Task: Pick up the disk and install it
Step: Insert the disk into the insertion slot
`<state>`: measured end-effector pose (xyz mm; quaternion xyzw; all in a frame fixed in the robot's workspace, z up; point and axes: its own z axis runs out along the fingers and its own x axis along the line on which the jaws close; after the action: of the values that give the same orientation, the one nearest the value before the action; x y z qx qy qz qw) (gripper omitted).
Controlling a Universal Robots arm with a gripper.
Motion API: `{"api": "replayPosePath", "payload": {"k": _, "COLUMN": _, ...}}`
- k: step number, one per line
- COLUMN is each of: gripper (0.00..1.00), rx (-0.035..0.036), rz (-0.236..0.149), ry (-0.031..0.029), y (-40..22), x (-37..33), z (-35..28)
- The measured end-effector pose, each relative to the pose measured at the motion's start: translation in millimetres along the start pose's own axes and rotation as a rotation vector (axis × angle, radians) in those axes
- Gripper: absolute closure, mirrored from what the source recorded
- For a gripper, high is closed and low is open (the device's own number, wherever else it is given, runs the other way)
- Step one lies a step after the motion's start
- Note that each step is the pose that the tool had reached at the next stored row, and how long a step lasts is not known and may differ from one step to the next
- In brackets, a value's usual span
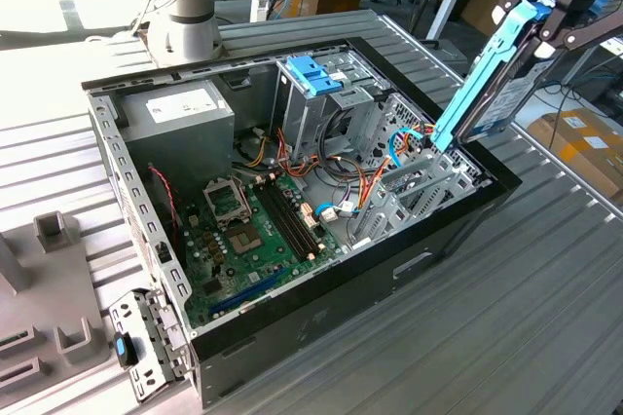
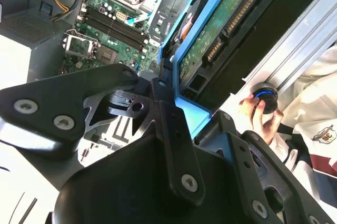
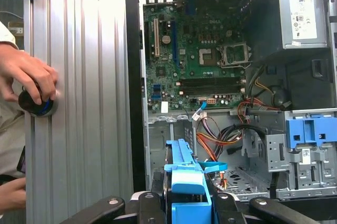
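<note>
**Disk in transit to its bay.** The disk point(image 1: 484, 84) is a dark grey metal slab framed by light-blue carrier rails, with a green circuit board point(image 2: 221, 29) on one face. It hangs steeply tilted over the end of the open computer case point(image 1: 321, 322) nearest the tabletop point(image 1: 545, 318) edge at the exterior view's right. The end effector point(image 1: 538, 20) is clamped on the disk's upper end. The lower end lies at the grey drive bay point(image 1: 428, 186); contact cannot be told.

Judged stage: pick-up complete, installation in hand, disk unseated. Seating would call for squaring the rails with the bay guides and keeping clear of the orange cables point(image 1: 368, 181) alongside.

A person's hand point(image 3: 29, 79) rests on a round knob point(image 3: 37, 103) on the tabletop.
</note>
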<state>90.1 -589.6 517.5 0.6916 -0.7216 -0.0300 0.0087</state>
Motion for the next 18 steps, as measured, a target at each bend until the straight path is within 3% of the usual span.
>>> {"api": "replayPosePath", "payload": {"k": 18, "gripper": 0.63, "rx": 0.0, "rz": 0.0, "ry": 0.0, "y": 9.9, "x": 0.4, "z": 1.7}}
